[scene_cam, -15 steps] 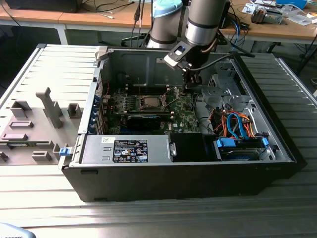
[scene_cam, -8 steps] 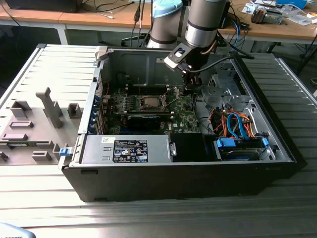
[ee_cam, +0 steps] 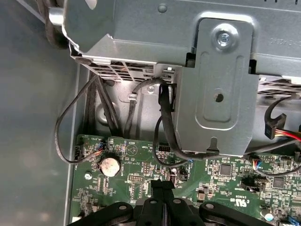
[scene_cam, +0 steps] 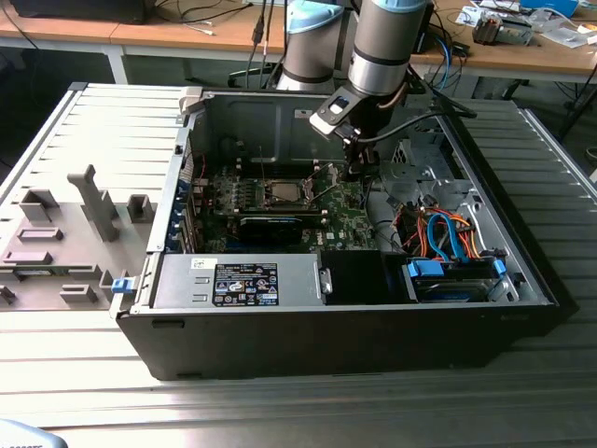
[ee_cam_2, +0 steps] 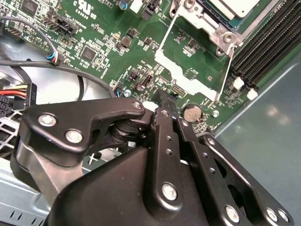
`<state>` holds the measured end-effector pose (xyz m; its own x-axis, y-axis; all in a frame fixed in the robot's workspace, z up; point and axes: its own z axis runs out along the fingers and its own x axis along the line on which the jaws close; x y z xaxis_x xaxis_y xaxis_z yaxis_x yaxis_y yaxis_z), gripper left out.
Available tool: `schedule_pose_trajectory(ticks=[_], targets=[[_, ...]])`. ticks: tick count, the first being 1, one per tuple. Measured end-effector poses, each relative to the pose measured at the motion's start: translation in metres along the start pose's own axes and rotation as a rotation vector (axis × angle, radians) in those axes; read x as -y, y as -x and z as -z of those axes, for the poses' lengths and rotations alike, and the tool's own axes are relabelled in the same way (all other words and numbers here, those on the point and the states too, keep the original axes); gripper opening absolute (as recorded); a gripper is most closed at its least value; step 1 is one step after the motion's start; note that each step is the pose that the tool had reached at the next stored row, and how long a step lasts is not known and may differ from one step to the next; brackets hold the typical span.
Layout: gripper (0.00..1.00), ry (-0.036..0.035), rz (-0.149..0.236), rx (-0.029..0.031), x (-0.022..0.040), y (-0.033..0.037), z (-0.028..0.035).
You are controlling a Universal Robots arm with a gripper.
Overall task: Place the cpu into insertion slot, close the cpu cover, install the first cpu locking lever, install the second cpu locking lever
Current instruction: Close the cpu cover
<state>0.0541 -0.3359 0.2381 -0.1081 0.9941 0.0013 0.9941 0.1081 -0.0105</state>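
Observation:
The cpu (ee_cam_2: 233,7) lies flat in the insertion slot (ee_cam_2: 214,29) on the green board, its silvery top up; the exterior view shows the cpu (scene_cam: 280,194) mid-board. The cpu cover (ee_cam_2: 178,66), a thin silvery frame with a square window, is swung open away from the slot, and in the exterior view the cover (scene_cam: 324,177) tilts up. A thin wire lever (ee_cam_2: 229,66) runs beside it. My gripper (ee_cam_2: 162,112) is shut with nothing between its fingers, its tips right at the cover's free edge. The gripper (scene_cam: 357,173) hangs low inside the case; the shut gripper (ee_cam: 162,186) hovers over the board.
A coin battery (ee_cam_2: 191,113) sits by the fingertips. Memory slots (ee_cam_2: 268,42) flank the socket. A grey drive cage (ee_cam: 218,94) with black cables (ee_cam: 164,122) stands close to the right of the gripper. Orange and blue cables (scene_cam: 448,238) and the power supply (scene_cam: 242,280) fill the case's front.

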Motion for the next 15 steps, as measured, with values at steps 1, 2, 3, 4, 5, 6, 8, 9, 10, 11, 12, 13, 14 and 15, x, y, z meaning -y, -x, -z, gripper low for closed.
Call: schedule_pose_trajectory(ticks=[1,2,3,4,5,6,8,9,10,11,12,13,14,15], targets=[[0.11,0.0000,0.000,0.0000,0.0002,0.0000,0.0000],[0.11,0.0003,0.000,0.0000,0.0002,0.0000,0.0004],[0.11,0.0006,0.000,-0.0001,0.0002,-0.0001,0.0011],[0.11,0.0012,0.000,0.0000,0.0006,-0.0001,0.0018],[0.11,0.0018,0.000,-0.0001,0.0012,-0.0002,0.0022],[0.11,0.0024,0.000,0.0000,0.0021,-0.0003,0.0027],[0.11,0.0037,0.000,0.0002,0.0045,-0.0005,0.0034],[0.11,0.0043,0.000,0.0004,0.0055,-0.0006,0.0038],[0.11,0.0057,0.000,0.0003,0.0073,-0.0008,0.0052],[0.11,0.0071,0.000,0.0001,0.0090,-0.0010,0.0070],[0.11,0.0082,0.000,0.0000,0.0103,-0.0012,0.0075],[0.11,0.0089,0.000,0.0000,0.0117,-0.0014,0.0078],[0.11,0.0098,0.000,0.0003,0.0143,-0.0016,0.0080],[0.11,0.0110,0.000,0.0006,0.0175,-0.0019,0.0083]])
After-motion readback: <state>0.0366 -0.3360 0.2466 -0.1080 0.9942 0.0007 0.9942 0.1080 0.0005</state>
